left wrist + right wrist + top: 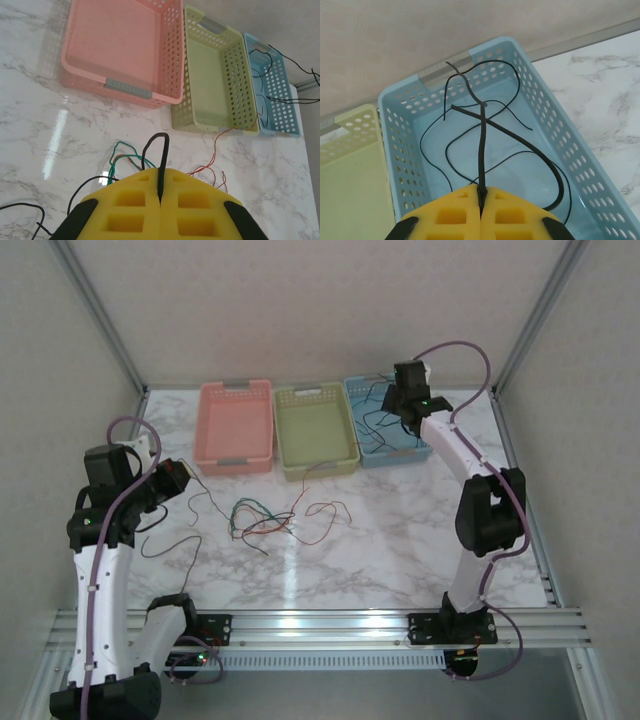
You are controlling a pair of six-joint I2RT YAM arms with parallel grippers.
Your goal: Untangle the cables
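My left gripper (160, 199) is pressed shut on a black cable (163, 157), which rises from between the yellow pads (125, 210) and bends over in a small loop just above them. In the overhead view this gripper (178, 478) hangs above the left side of the marble counter (400, 550), with thin black strands trailing down onto the surface near it. In the middle of the counter lie a curly green cable (240, 512) and a red cable (325, 508), overlapping where they meet; I cannot tell how tightly they are knotted. My right gripper (481, 199) is also clamped closed, holding another black cable (482, 150) that stands up from its pads over the blue basket (395, 135). More loose black cables (427, 137) curl on that basket's floor. Three baskets sit in a row along the far edge: the pink basket (170, 60) on the left, the green basket (207, 75) in the middle, and the blue one on the right, just beside each other. One end of the red cable reaches up to the near wall of the green basket.
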